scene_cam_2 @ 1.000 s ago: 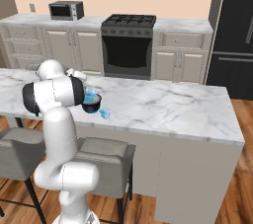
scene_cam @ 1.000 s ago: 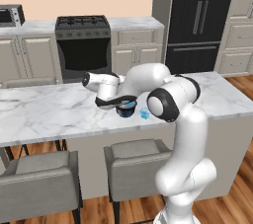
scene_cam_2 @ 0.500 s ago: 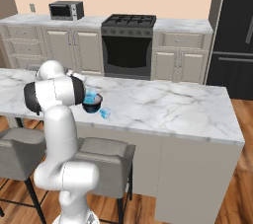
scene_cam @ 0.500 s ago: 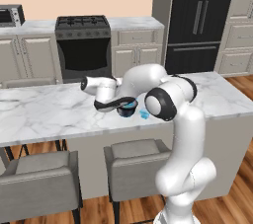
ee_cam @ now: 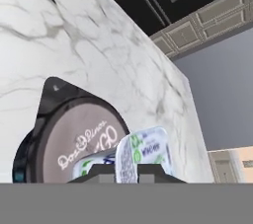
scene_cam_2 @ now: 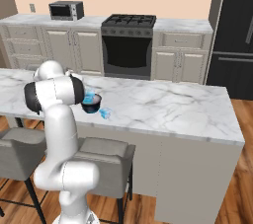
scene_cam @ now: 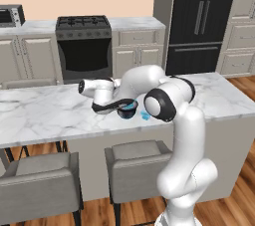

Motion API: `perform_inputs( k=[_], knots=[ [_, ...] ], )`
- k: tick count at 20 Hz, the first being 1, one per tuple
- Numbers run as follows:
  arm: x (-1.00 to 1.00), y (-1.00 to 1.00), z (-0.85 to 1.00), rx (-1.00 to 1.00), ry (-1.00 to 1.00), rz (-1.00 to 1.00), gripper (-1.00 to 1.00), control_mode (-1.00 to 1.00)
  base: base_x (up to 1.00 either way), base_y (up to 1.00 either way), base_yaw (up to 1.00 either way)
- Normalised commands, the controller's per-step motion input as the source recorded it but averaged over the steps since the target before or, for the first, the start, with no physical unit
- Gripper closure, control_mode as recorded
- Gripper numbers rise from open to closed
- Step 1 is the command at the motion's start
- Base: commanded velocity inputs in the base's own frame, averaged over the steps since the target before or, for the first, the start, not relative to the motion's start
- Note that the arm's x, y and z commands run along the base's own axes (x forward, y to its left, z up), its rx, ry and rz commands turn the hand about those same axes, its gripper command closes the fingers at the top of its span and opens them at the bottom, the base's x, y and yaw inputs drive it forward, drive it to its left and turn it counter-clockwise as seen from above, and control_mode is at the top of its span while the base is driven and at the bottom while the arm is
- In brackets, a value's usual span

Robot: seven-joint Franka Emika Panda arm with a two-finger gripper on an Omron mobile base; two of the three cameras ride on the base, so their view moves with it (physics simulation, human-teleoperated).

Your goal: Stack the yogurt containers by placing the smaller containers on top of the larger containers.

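Note:
My gripper point(scene_cam: 123, 104) reaches in from the left, low over the marble counter point(scene_cam: 45, 115), and is shut on a light-blue yogurt cup point(scene_cam: 131, 104), one of the smaller containers. In the hand view this cup point(ee_cam: 144, 151) shows a white and green label between my fingertips point(ee_cam: 101, 172). It hangs over a larger, dark round yogurt container with a pale printed top point(ee_cam: 79, 144). The other light-blue cup point(scene_cam: 145, 115) stands on the counter just right of the larger container, apart from it. From the right side, the held cup point(scene_cam_2: 89, 99), the larger container and the other cup point(scene_cam_2: 105, 114) show beside my arm.
Two grey stools point(scene_cam: 137, 163) stand below the counter's near edge. Open marble stretches left point(scene_cam: 35, 115) and right point(scene_cam_2: 168, 109) of the larger container. A stove point(scene_cam: 83, 46) and a black fridge point(scene_cam: 199, 21) line the far wall.
My hand has sunk a little and shifted slightly left, closer to the counter. The held cup stays over the larger container and the other cup has not moved.

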Motion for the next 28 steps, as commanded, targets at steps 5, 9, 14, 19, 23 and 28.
perform_inputs(
  k=[5, 9, 14, 19, 23, 28],
  knots=[
    [0.00, 0.00, 0.04, 0.00, -0.01, 0.00, -1.00, -1.00, 0.00, 0.00, 0.00],
    [-0.08, 0.00, 0.33, 0.00, -0.03, 0.00, -1.00, -1.00, 0.00, 0.00, 0.00],
    [-0.70, -0.01, 0.33, 0.01, -0.02, 0.00, -1.00, -1.00, 0.00, 0.00, 0.00],
    [-1.00, -0.37, 0.01, 0.20, -0.19, -0.03, -1.00, -1.00, 0.00, 0.00, 0.00],
    [-0.82, -0.72, 0.25, 0.14, -0.18, -0.01, -1.00, -1.00, 0.00, 0.00, 0.00],
    [-0.64, -0.86, 0.48, 0.12, -0.08, 0.02, -1.00, -1.00, 0.00, 0.00, 0.00]
  ],
)
